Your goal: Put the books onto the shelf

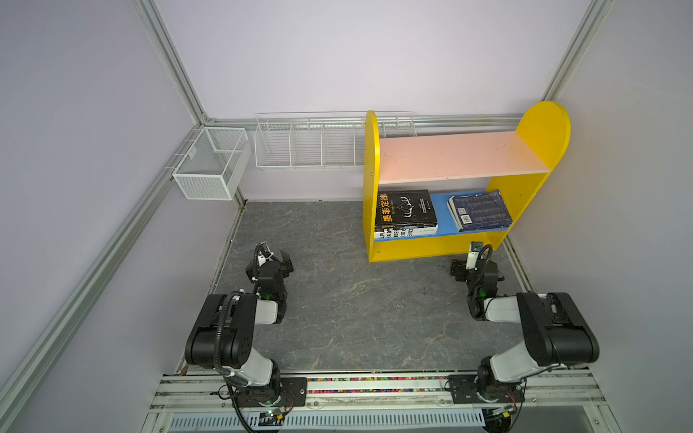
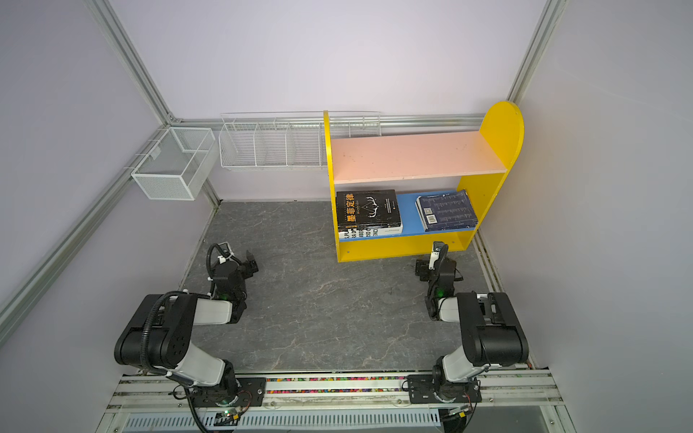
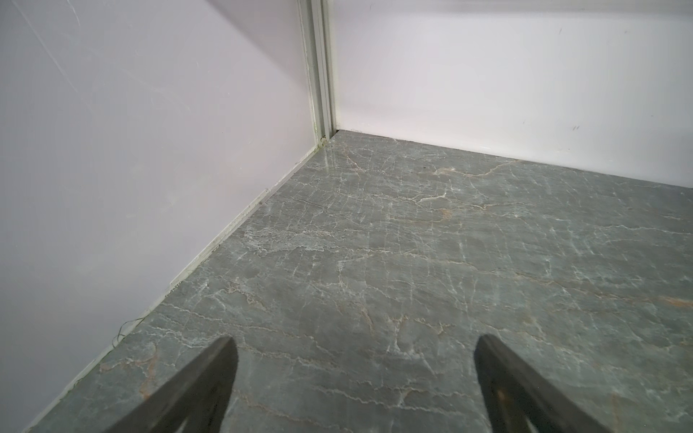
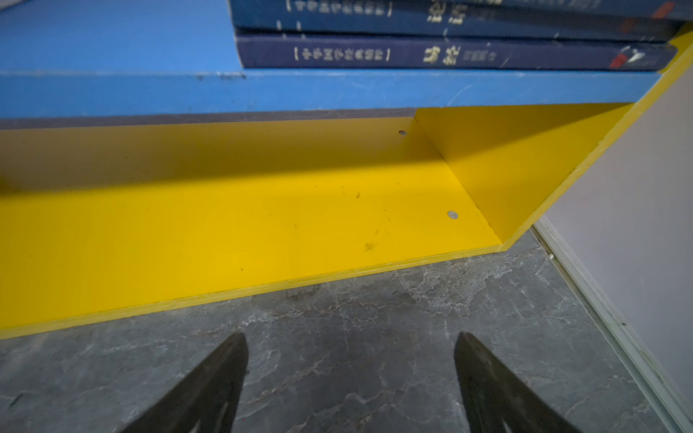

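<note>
The shelf stands at the back right, with yellow sides, a bare pink upper board and a blue lower board. On the blue board a black book lies flat on a white book. To their right is a stack of navy books. My right gripper is open and empty, low over the floor just in front of the shelf's base. My left gripper is open and empty over bare floor, facing the back left corner.
A white mesh basket hangs on the left wall. A long wire rack runs along the back wall beside the shelf. The grey marble floor is walled on three sides. The right wall is close beside my right gripper.
</note>
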Controlling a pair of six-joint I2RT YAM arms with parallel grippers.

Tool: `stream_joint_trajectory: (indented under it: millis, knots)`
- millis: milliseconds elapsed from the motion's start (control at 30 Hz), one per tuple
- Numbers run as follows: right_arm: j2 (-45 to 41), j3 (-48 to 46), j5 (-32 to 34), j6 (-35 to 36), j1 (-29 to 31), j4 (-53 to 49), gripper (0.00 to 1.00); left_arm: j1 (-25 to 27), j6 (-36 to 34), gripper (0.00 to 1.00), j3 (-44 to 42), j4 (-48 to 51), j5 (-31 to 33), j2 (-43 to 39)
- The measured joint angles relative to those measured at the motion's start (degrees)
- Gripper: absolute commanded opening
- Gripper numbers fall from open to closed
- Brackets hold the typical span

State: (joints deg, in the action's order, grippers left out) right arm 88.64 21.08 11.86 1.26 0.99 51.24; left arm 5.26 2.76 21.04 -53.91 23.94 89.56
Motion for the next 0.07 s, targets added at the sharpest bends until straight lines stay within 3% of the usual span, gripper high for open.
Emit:
stream_joint_trajectory:
  millis: [67]
  knots:
    - [0.0, 0.0, -0.2, 0.0, 0.0, 0.0, 0.89, 0.0, 0.0, 0.99, 0.0, 0.0, 0.0, 0.0]
